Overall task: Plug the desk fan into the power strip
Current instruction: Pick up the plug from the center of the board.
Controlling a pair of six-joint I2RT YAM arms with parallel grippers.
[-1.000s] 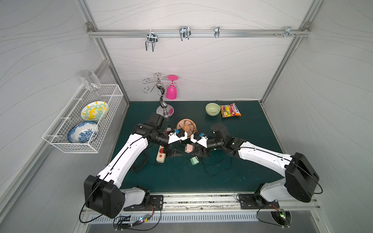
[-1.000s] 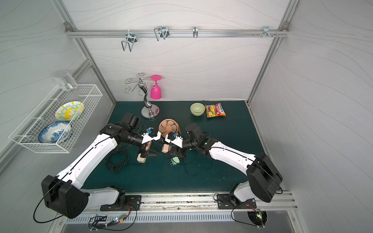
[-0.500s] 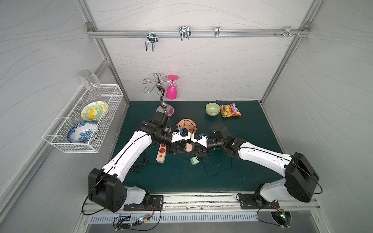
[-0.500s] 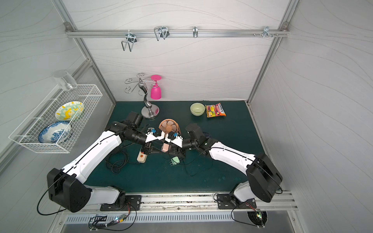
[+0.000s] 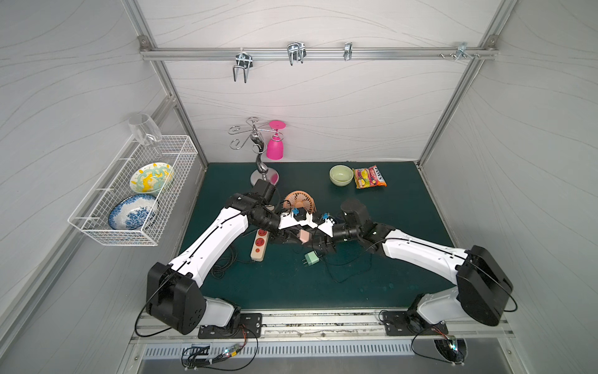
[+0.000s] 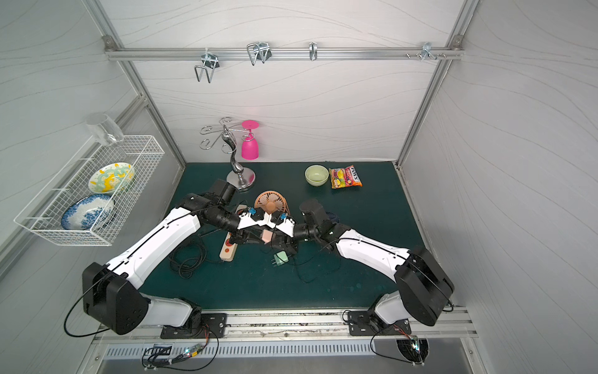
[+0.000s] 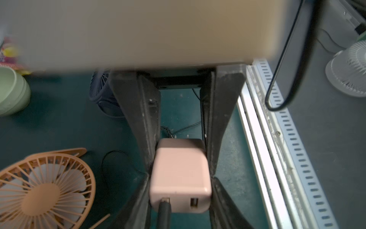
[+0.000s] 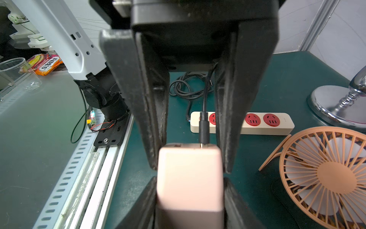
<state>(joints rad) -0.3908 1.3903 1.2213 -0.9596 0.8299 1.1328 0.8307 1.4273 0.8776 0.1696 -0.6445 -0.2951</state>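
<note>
While both claws grip the same pink USB adapter (image 5: 303, 236), neither arm can move without loading the other. The left claw (image 7: 179, 173) is closed tight on the adapter's side faces. The right claw (image 8: 191, 168) is closed partway onto the same block from the opposite end. The adapter hangs above the tabletop (image 5: 372, 278), just beside the power strip (image 8: 285, 126). The strip lies flat with its sockets up, and those in view are empty. The desk fan (image 8: 326, 178) stands near the strip's far end.

Probable faults from this state:
- Opposed pulls may twist the adapter or make it slip from one grip.
- The black cable (image 8: 205, 126) leaves the adapter between the left claw's fingers. It may snag on withdrawal, and cable tension could drag or tip the fan.
- The prongs appear to face the right claw's base, so insertion likely needs a regrasp.
- The strip is unsecured and insertion force may slide it.
- A green adapter (image 5: 311, 259) lies near the strip's near end, and its cord may tangle.
</note>
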